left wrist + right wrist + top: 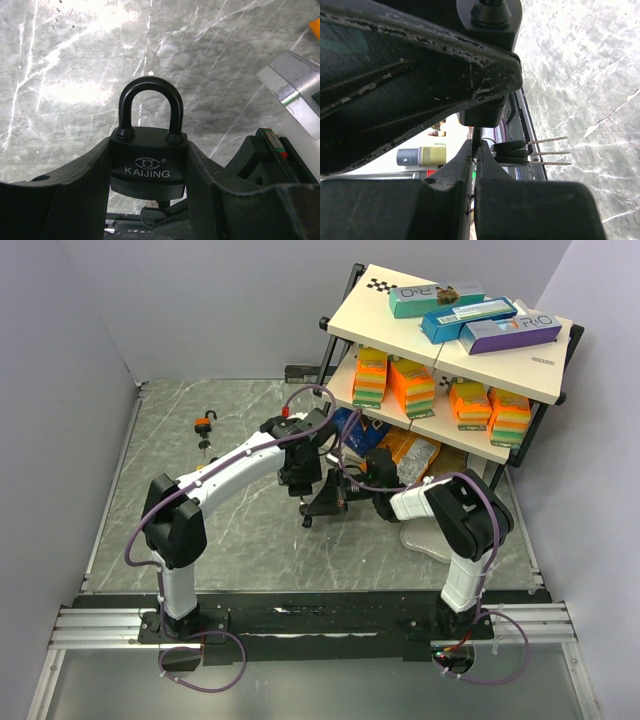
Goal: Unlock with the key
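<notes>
Left wrist view: left gripper (pixel 148 172) clamps padlock (pixel 148 160) by its sides; shackle (pixel 150 85) closed.
Right gripper (pixel 474 156): pinched narrow on key (pixel 476 134), just below padlock base.
Key axis: in line with padlock body, tip toward base.

Padlock (pixel 148 161) body matt black with a smooth coat, shackle (pixel 150 86) glossy black, table (pixel 70 75) polished grey marble-look slab with glare, left fingers (pixel 75 190) matt black plastic, right fingers (pixel 535 210) matt black plastic, keys (pixel 547 152) bare shiny metal blades with black plastic heads
</notes>
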Controlling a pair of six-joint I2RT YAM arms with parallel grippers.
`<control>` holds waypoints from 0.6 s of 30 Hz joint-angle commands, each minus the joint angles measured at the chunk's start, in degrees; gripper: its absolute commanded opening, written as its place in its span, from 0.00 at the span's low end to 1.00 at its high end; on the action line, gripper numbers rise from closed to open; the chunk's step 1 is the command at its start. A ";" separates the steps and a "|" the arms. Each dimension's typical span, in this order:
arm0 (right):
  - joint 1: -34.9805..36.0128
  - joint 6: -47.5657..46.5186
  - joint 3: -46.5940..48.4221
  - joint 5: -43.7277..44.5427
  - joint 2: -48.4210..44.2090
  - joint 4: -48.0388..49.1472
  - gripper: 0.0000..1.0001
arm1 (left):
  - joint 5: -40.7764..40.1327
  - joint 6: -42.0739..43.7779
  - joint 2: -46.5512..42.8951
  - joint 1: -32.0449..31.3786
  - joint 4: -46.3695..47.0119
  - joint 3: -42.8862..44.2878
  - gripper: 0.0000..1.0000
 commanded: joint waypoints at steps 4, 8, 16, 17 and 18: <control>-4.15 -1.84 4.50 15.04 -0.71 9.07 0.00 | 16.08 -2.94 -2.76 -3.52 -7.01 0.38 0.01; -4.06 -4.56 5.55 16.10 -0.62 5.20 0.00 | 17.84 -3.03 -2.50 -3.52 -6.66 0.82 0.01; -4.06 -10.80 8.81 17.77 0.34 -1.92 0.00 | 19.34 -2.50 -1.80 -3.52 -6.49 1.26 0.01; -4.14 -10.98 9.24 17.68 0.26 -2.27 0.00 | 19.51 -2.24 -1.79 -3.52 -6.23 0.91 0.01; -4.15 -10.81 9.25 17.42 0.26 -1.67 0.00 | 19.77 -2.24 -1.71 -3.52 -6.14 0.65 0.01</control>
